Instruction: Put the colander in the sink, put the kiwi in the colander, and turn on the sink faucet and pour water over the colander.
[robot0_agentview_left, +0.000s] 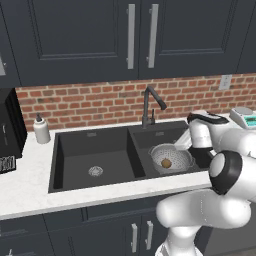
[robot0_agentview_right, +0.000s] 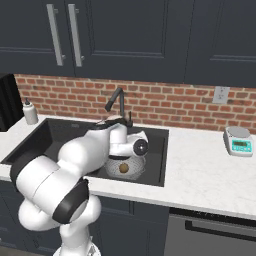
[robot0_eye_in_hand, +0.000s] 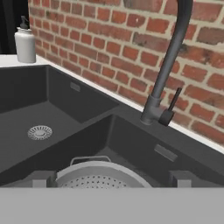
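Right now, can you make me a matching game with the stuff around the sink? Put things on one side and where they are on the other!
Things:
1. kiwi
2. colander
3. soap bottle
4. sink faucet

Places:
A. on the white counter, left of the sink
B. inside the colander
C. behind the sink, by the brick wall
D. in the sink's right basin

Pairs: 1-B, 2-D, 3-A, 4-C

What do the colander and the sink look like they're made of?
The colander looks like silvery-grey metal, perforated all over with fine holes. The sink looks like matte black composite or stone, flat with no glare, though coated metal is possible.
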